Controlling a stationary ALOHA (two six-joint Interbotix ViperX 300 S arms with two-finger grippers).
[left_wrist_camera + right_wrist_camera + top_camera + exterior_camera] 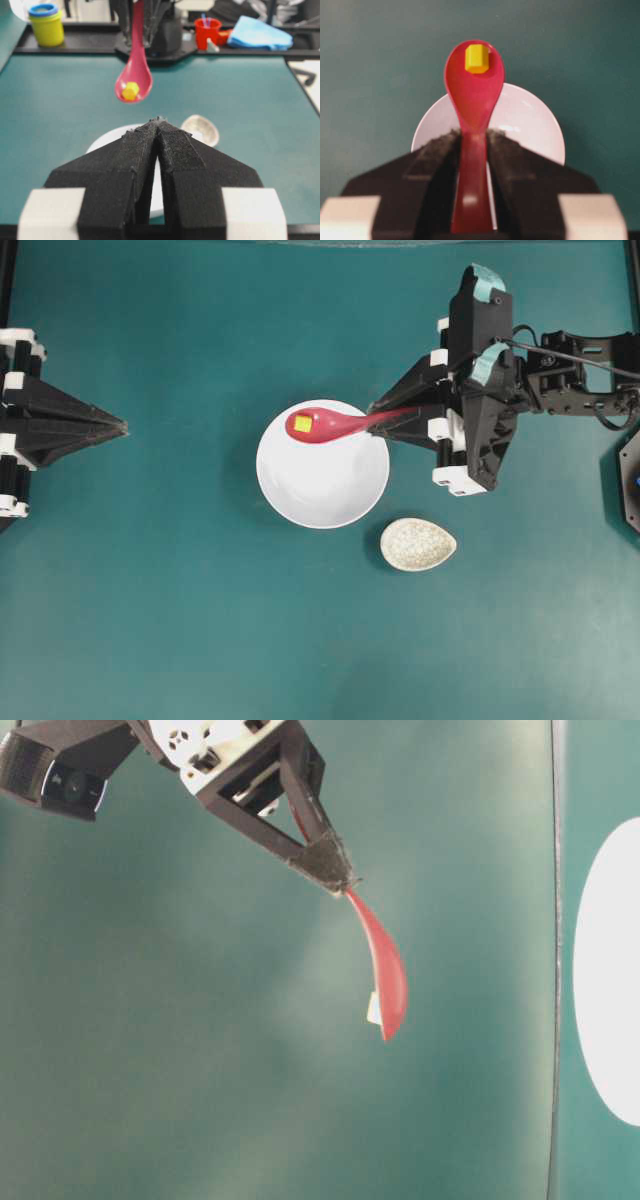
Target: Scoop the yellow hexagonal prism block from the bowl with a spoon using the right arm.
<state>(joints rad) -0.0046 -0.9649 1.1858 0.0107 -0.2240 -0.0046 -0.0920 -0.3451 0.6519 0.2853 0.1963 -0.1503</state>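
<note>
The right arm's pointed black two-finger gripper is clamped on the straight flat handle of the glossy red-pink soup spoon, one finger pressed to each side of the handle in the right wrist view; the spoon reaches out from the fingertips with its oval scoop facing up; in that scoop, near its far end, sits the tiny bright yellow hexagonal prism block, resting on the red surface; seen from the left wrist camera the loaded scoop hangs in the air, clear of the tabletop; from overhead it lies over the upper left part of the large round glossy white bowl, which stands on the teal table; just beside the bowl, to its lower right, lies the small speckled cream oval dish, apart from the spoon; well away at the left edge of the overhead view, the left arm's matching black gripper points toward the bowl with its two fingers pressed together and nothing between them.
</note>
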